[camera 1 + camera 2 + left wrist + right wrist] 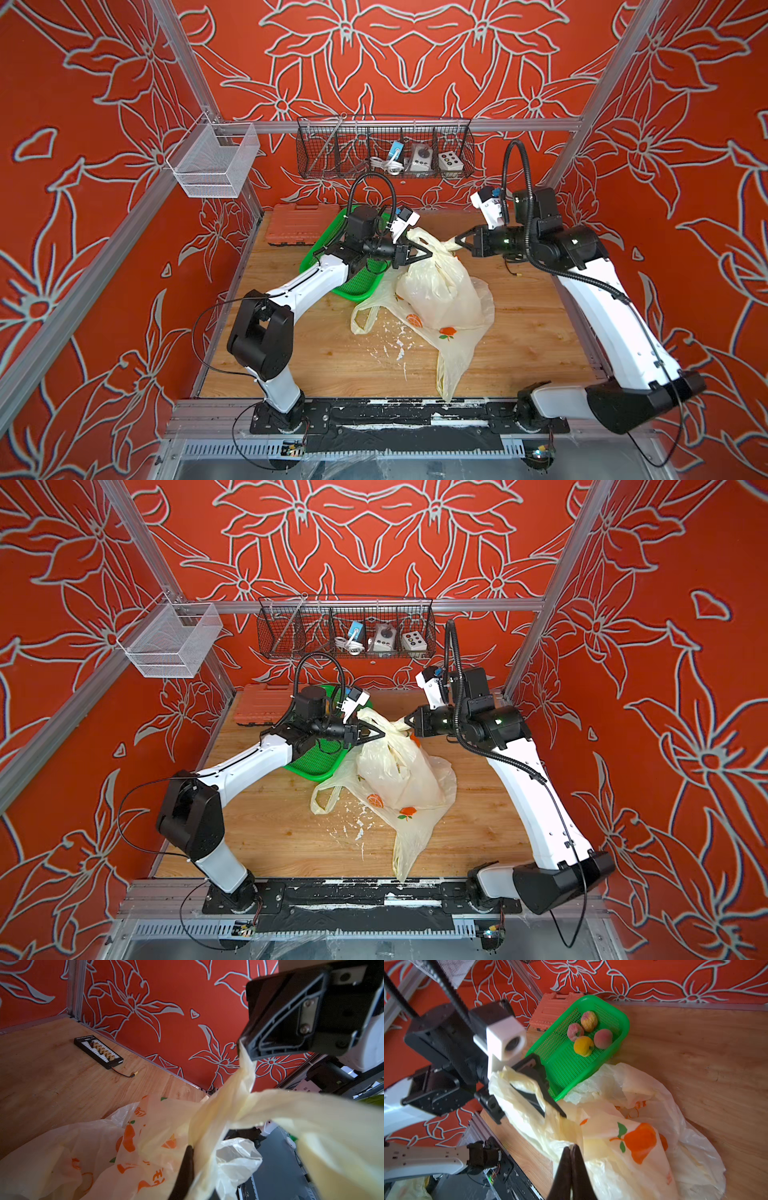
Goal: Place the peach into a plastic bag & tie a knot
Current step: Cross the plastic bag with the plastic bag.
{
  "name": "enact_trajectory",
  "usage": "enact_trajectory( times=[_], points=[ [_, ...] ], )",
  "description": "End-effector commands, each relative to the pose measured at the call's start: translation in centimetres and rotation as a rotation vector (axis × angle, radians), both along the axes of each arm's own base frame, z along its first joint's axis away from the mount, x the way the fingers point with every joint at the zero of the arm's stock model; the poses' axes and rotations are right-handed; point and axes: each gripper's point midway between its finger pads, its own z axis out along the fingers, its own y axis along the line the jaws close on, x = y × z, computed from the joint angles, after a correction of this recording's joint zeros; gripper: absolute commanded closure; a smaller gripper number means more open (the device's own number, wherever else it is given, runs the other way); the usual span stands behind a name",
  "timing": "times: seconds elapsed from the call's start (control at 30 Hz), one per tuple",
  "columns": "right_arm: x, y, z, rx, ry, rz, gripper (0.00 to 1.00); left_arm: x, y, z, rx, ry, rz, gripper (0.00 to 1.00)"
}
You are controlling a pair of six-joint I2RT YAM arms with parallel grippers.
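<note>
A pale yellow plastic bag (436,286) (395,771) with orange fruit prints stands bunched in the middle of the wooden table. Its two handles are pulled up. My left gripper (430,251) (384,732) (188,1149) is shut on one handle. My right gripper (457,240) (406,721) (571,1147), facing it a short gap away, is shut on the other handle (247,1064). Several peaches (603,1038) lie in the green basket (625,1020) behind my left arm. I cannot tell whether a peach is inside the bag.
More printed plastic (457,332) lies flat under the bag and trails to the front edge. An orange tool case (291,226) sits at the back left. A black connector board (97,1051) lies by the right wall. Wire baskets (384,149) hang on the back rail.
</note>
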Motion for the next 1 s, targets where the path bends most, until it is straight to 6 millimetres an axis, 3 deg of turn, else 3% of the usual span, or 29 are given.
enact_trajectory(
  times=[0.0, 0.13, 0.23, 0.4, 0.57, 0.77, 0.97],
  points=[
    [-3.6, -1.2, -1.5, -0.115, -0.005, 0.052, 1.0, 1.2, 0.6, -1.1, 0.026, 0.091, 0.054, 1.0],
    [-6.1, 0.2, -5.5, -0.154, 0.105, 0.118, 1.0, 0.9, 0.5, -0.5, 0.014, 0.082, 0.039, 1.0],
    [-6.3, 2.6, -6.6, -0.081, 0.126, 0.16, 1.0, 0.6, 0.3, -0.3, 0.014, 0.081, 0.02, 1.0],
    [-4.0, 3.5, -10.7, -0.068, 0.134, 0.091, 1.0, -0.3, 0.3, -1.2, 0.033, 0.101, -0.019, 1.0],
    [-1.5, 4.5, -11.0, -0.038, 0.058, 0.063, 1.0, -1.5, 0.8, -2.8, 0.08, 0.126, -0.052, 0.98],
    [-0.8, 5.2, -11.2, -0.011, 0.072, 0.072, 1.0, -2.0, 2.9, -5.0, 0.135, 0.163, -0.047, 0.7],
    [-0.5, 5.3, -10.7, 0.077, 0.104, 0.071, 1.0, -3.1, 5.0, -6.0, 0.169, 0.075, -0.059, 0.55]
  ],
)
